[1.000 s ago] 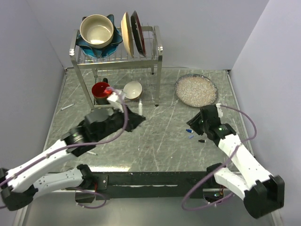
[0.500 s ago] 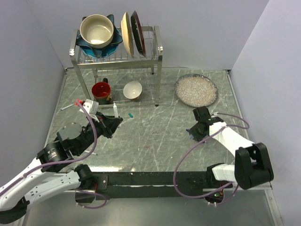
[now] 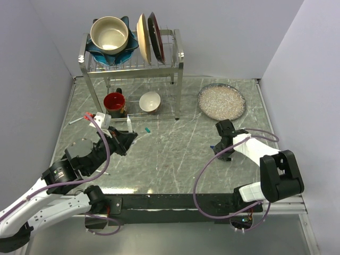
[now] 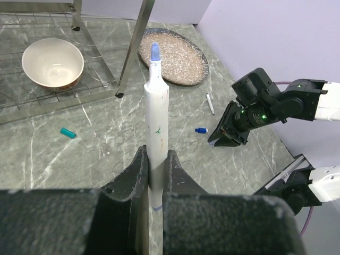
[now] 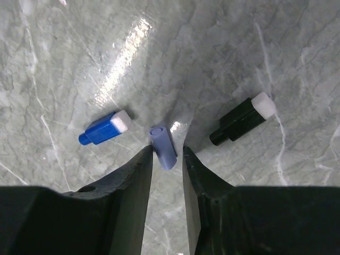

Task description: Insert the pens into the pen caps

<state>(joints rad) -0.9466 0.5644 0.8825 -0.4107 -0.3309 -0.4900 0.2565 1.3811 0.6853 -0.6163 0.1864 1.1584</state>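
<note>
My left gripper (image 4: 156, 154) is shut on a white pen (image 4: 157, 122) with a pale blue tip and holds it upright above the table; both also show in the top view, the gripper (image 3: 127, 136) left of centre. My right gripper (image 5: 167, 151) is low over the table, its jaws slightly apart on either side of a pale blue cap (image 5: 163, 147) that lies flat. A blue cap (image 5: 104, 128) lies left of it, a black cap (image 5: 241, 121) right. A teal cap (image 4: 67, 133) lies near the rack. A second pen (image 4: 210, 104) lies by the plate.
A metal dish rack (image 3: 178, 58) with bowls and plates stands at the back. Under it are a red mug (image 3: 114, 102) and a small bowl (image 3: 150, 101). A plate of grains (image 3: 221, 102) sits back right. Another pen (image 3: 76, 120) lies far left.
My left arm has drawn back to the left with the pen. My right gripper has swung down and in over the caps and now straddles the pale blue one.
</note>
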